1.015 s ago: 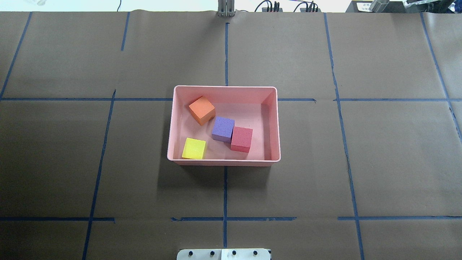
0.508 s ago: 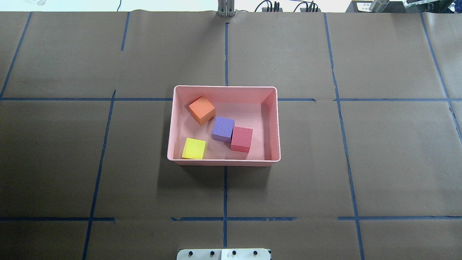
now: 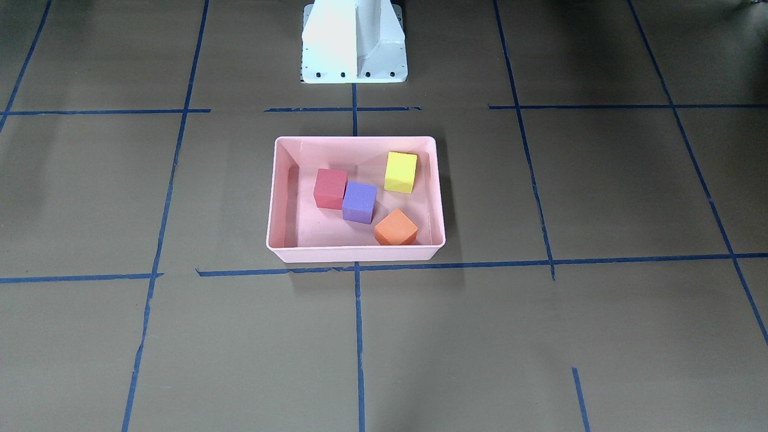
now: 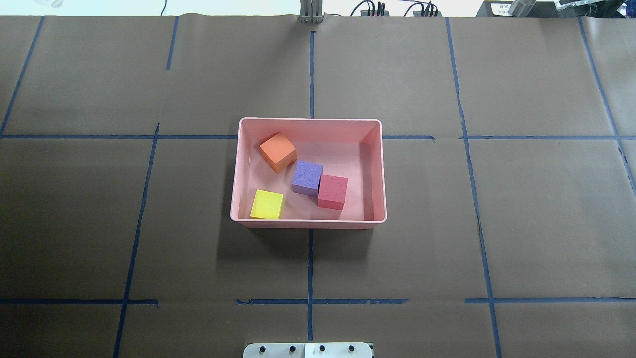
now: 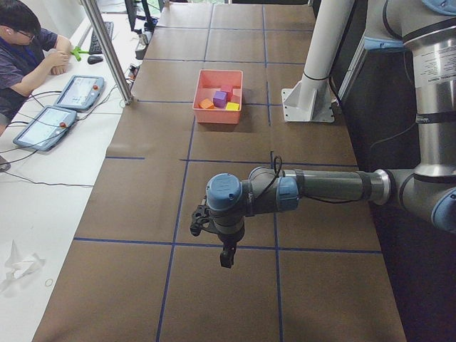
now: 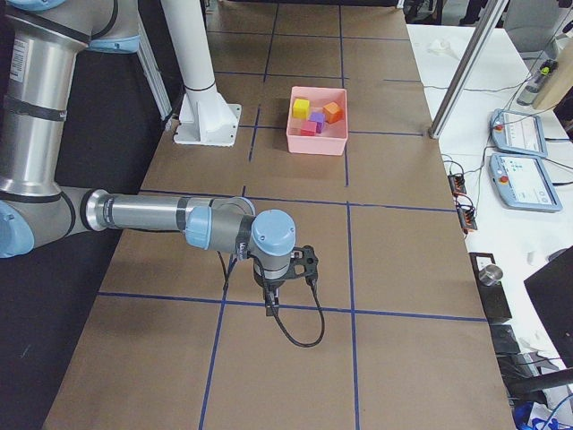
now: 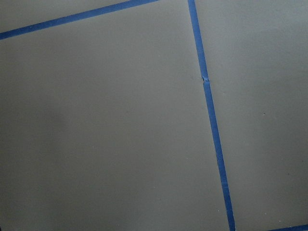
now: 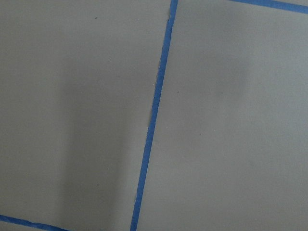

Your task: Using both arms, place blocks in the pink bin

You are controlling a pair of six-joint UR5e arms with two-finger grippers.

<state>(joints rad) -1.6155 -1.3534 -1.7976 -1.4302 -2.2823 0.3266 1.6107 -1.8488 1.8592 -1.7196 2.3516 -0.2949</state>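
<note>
The pink bin (image 4: 308,120) stands at the table's middle, also in the front-facing view (image 3: 354,140). Inside it lie the orange block (image 4: 278,151), the purple block (image 4: 307,177), the red block (image 4: 332,191) touching the purple one, and the yellow-green block (image 4: 267,204). My left gripper (image 5: 226,256) shows only in the exterior left view, high over bare paper far from the bin (image 5: 218,114). My right gripper (image 6: 271,309) shows only in the exterior right view, likewise far from the bin (image 6: 316,143). I cannot tell whether either is open or shut. Both wrist views show only brown paper and blue tape.
The white pedestal (image 3: 354,42) stands at the robot's side of the table. Blue tape lines grid the brown paper. An operator (image 5: 21,50) sits beyond the table's far edge with tablets (image 5: 78,91) and a metal post (image 5: 107,50).
</note>
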